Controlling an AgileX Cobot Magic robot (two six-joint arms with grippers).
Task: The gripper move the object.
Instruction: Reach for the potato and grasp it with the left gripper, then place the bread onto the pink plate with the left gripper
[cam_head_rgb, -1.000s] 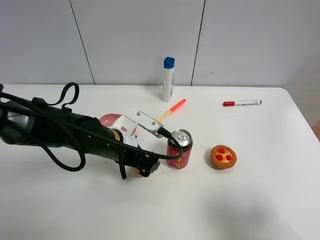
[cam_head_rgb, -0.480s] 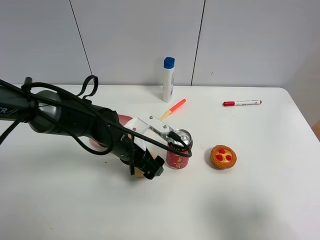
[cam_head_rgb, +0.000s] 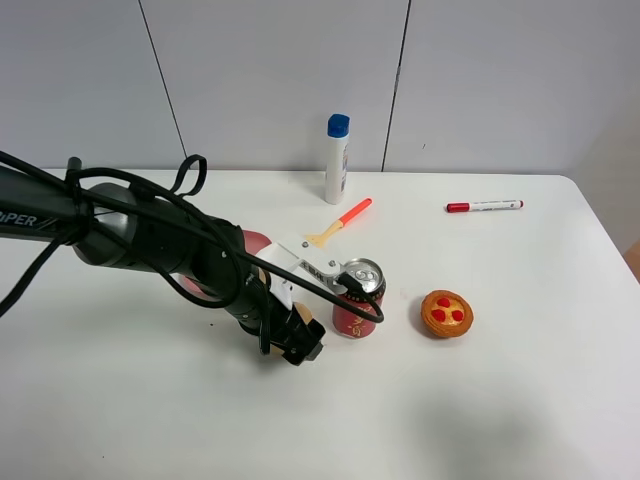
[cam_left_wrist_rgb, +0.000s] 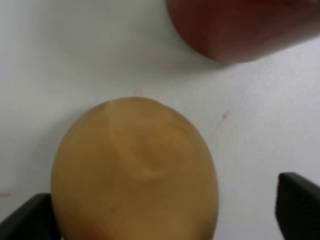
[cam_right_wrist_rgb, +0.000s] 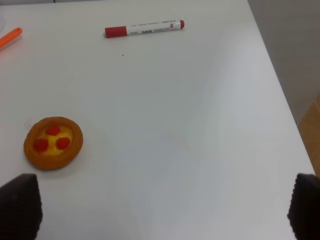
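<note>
The object is a tan egg-shaped potato (cam_left_wrist_rgb: 135, 172) lying on the white table just left of the red can (cam_head_rgb: 358, 300). In the exterior high view only a sliver of the potato (cam_head_rgb: 299, 314) shows under the arm. My left gripper (cam_head_rgb: 293, 340) points down over it, open. In the left wrist view the left gripper (cam_left_wrist_rgb: 165, 217) has one black finger (cam_left_wrist_rgb: 25, 220) against the potato's side and the other finger (cam_left_wrist_rgb: 300, 200) well apart from it. My right gripper (cam_right_wrist_rgb: 162, 210) is open and empty above bare table, out of the exterior high view.
An orange tart with red dots (cam_head_rgb: 446, 313) lies right of the can. A white bottle with a blue cap (cam_head_rgb: 338, 160), an orange-handled tool (cam_head_rgb: 343, 220) and a red marker (cam_head_rgb: 484, 206) lie toward the back. A red bowl (cam_head_rgb: 256, 243) peeks from behind the left arm.
The left arm has moved down, so the gripper now tilts more steeply down. The gripper has shifted slightly forward around the potato. The can and tart have not moved.
</note>
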